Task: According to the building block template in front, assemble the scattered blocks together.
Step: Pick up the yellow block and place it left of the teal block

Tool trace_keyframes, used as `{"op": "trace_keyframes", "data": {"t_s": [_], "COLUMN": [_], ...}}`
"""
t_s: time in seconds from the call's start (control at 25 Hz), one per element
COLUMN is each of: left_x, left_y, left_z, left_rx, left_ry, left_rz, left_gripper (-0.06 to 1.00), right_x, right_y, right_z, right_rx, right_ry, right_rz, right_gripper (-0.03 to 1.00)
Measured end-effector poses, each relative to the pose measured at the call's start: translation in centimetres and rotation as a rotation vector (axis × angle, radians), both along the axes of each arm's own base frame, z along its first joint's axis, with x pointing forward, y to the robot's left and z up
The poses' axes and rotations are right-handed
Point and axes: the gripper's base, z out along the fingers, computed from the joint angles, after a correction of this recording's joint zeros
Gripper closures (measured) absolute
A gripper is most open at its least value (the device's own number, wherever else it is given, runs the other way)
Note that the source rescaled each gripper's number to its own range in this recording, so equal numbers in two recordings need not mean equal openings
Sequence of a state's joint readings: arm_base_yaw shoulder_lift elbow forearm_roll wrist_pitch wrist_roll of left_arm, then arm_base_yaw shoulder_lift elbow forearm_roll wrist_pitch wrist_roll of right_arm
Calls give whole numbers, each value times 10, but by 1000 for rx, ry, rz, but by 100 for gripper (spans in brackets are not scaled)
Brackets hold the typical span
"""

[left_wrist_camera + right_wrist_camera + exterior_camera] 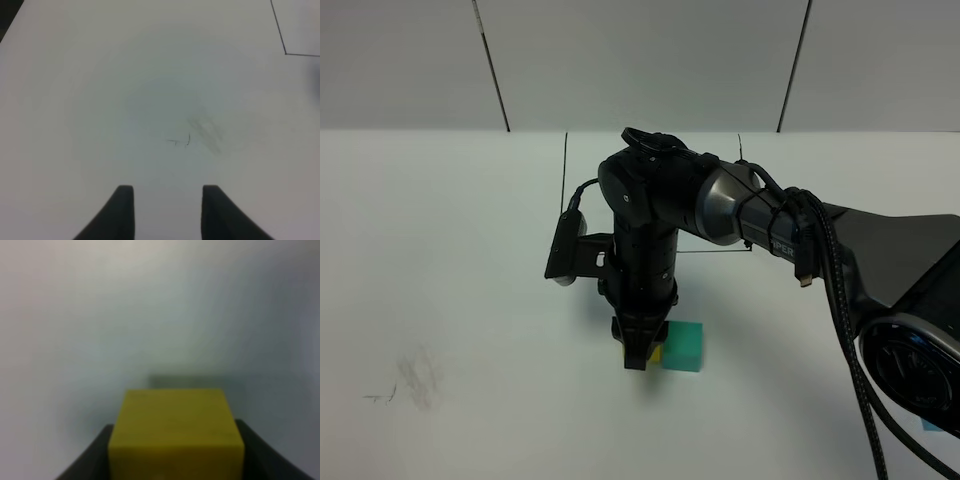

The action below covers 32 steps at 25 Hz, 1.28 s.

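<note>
Right claw (642, 358), pointing straight down at the table (450, 250): jaws narrow and clamped on the yellow cube (175, 425). In the wrist view one dark finger (85, 462) presses each of two opposite side faces, and the cube sits square between them.

- From above, only a sliver of yellow shows at the claw tip.
- Teal-green cube (682, 345) sits just beside the claw, on the side of the yellow sliver. It looks to be against the yellow cube, though I cannot tell whether a gap is left.
- A pale blue scrap (932, 425) lies well apart from the claw, near the arm's base. It may be the sky-blue cube, but it is mostly hidden.
- Template cubes are not visible because the arm covers them. Only lines of the black drawn frame (565, 190) show beyond the claw.

Left claw (167, 192): jaws drawn in and empty, over bare table.

Handling, as judged:
- The cubes look rigid, light and matte, with flat parallel faces, so they are unlikely to slip or crush.
- Best hold is mid-height on two opposite faces, leaving the mating face free.
- An off-centre grip could twist a cube, and a nudge would slide its light neighbour.
</note>
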State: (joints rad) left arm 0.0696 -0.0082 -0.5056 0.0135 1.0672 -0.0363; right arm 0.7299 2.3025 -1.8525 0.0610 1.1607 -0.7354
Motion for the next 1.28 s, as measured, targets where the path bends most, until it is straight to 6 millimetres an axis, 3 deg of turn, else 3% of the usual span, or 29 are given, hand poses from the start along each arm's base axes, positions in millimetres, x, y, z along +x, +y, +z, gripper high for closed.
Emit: {"op": "trace_keyframes", "data": {"t_s": [0.32,0.8,1.28], "left_x": [0,0,0], "left_y": [0,0,0], "left_z": [0,0,0], "left_rx": [0,0,0], "left_ry": [0,0,0], "left_rz": [0,0,0], "left_gripper": [94,94,94], "right_x": [5,3,3], "right_y": [0,-12,-12], "right_z": [0,-22,-24], "right_rx": [23,21,19], "right_ry": [-30,-8,-9], "right_rz": [8,-6,22], "right_gripper": [77,77,77]}}
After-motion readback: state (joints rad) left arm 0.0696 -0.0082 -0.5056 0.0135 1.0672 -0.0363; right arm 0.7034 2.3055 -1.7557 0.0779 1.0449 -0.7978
